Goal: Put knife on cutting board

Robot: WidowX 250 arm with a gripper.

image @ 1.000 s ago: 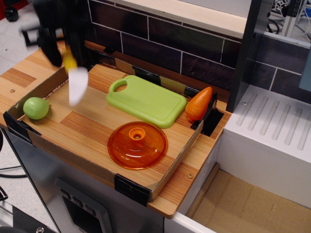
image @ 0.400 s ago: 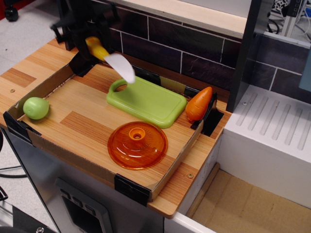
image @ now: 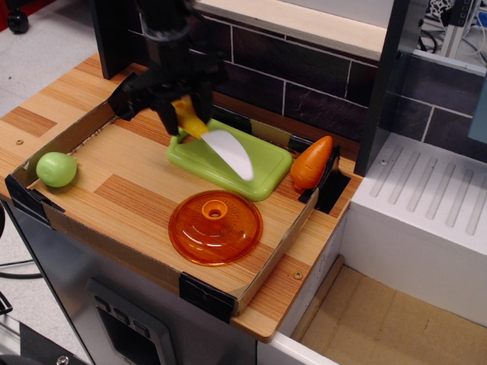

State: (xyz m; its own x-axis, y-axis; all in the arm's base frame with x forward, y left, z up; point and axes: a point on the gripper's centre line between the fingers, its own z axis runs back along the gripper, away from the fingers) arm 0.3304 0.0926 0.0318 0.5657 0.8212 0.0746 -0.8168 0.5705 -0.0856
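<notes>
My black gripper [image: 183, 109] is shut on the yellow handle of the knife [image: 221, 144]. The knife's broad white blade slants down to the right, over the light green cutting board [image: 262, 169]. I cannot tell whether the blade touches the board. The board lies flat at the back of the wooden tray, its handle-slot end hidden under the gripper and knife handle.
A round orange translucent lid [image: 215, 226] lies in front of the board. A toy carrot [image: 312, 162] rests at the board's right end. A green ball [image: 56, 169] sits at the tray's left corner. A dark brick wall [image: 304, 84] stands behind.
The gripper has carried the knife from the tray's far left to the right and down, so that the blade now hangs over the cutting board.
</notes>
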